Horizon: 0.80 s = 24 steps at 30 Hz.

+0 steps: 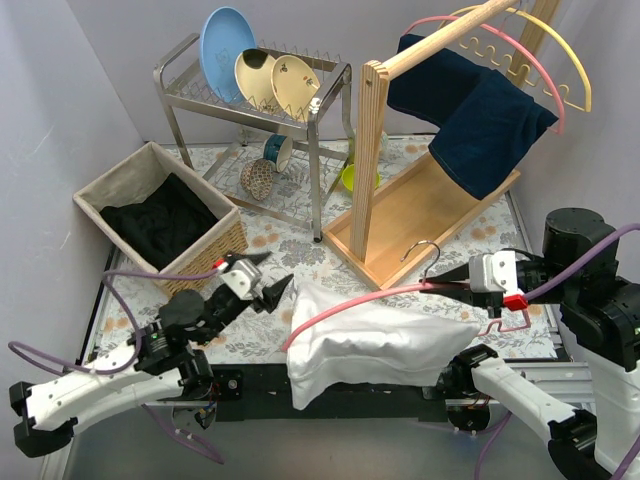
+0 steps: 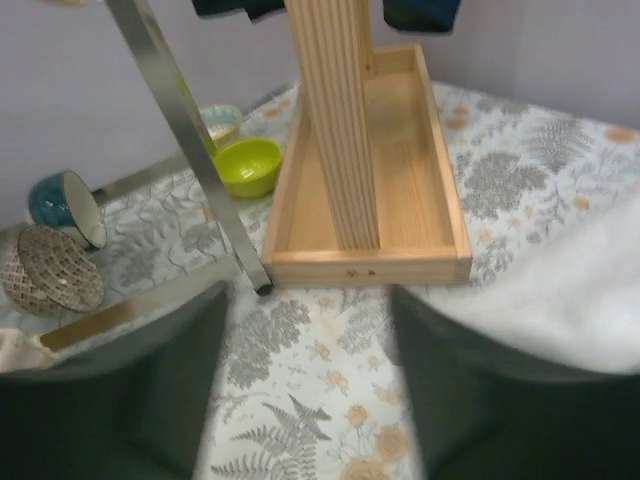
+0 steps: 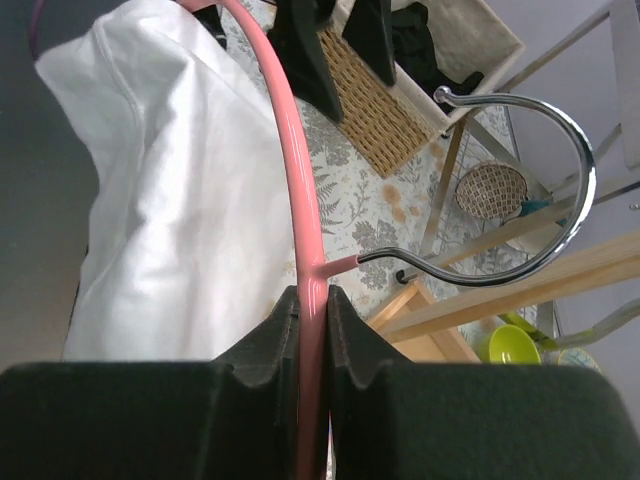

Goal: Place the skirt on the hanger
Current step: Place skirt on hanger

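Right fingers clenched on pink hanger, white skirt touching it ahead of them. I see left fingers released, empty, just beside skirt.

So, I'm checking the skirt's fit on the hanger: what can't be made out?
- Top external: whether the pink hanger lies on or inside the white skirt; too small.
- Left wrist: skirt cut off by the right edge; left gripper fingers blurred.
- Right wrist: hanger's near end hidden by right gripper.
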### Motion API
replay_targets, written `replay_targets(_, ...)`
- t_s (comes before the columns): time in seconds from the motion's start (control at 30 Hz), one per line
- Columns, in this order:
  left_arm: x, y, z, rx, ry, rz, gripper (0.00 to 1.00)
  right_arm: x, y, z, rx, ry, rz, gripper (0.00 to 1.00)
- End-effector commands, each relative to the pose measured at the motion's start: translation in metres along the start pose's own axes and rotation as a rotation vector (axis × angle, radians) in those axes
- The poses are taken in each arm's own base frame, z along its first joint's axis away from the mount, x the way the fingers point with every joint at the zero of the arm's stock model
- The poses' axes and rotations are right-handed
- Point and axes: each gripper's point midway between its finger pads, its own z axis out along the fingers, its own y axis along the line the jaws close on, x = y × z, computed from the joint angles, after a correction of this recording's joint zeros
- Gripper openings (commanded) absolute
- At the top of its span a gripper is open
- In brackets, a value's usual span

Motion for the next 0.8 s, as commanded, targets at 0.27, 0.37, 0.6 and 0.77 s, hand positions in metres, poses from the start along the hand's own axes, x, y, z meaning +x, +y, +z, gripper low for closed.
replay_targets(0.27,-0.063,0.035,-0.057,-0.123,-0.033,-0.398,0.95,0.018,-0.069,-0.002,0.285,0.085,0.115,0.01)
replay_targets(0.37,-0.065,0.015,-0.060,-0.026,-0.004,-0.479,0.95,0.026,-0.078,-0.002,0.323,0.103,0.147,0.01)
replay_targets(0.6,-0.019,-0.053,-0.037,0.210,0.203,-0.564,0.97,0.042,-0.087,0.003,0.350,0.124,0.192,0.01)
replay_targets(0.77,0.003,-0.065,-0.019,0.216,0.271,-0.549,0.96,0.045,-0.090,0.002,0.360,0.130,0.200,0.01)
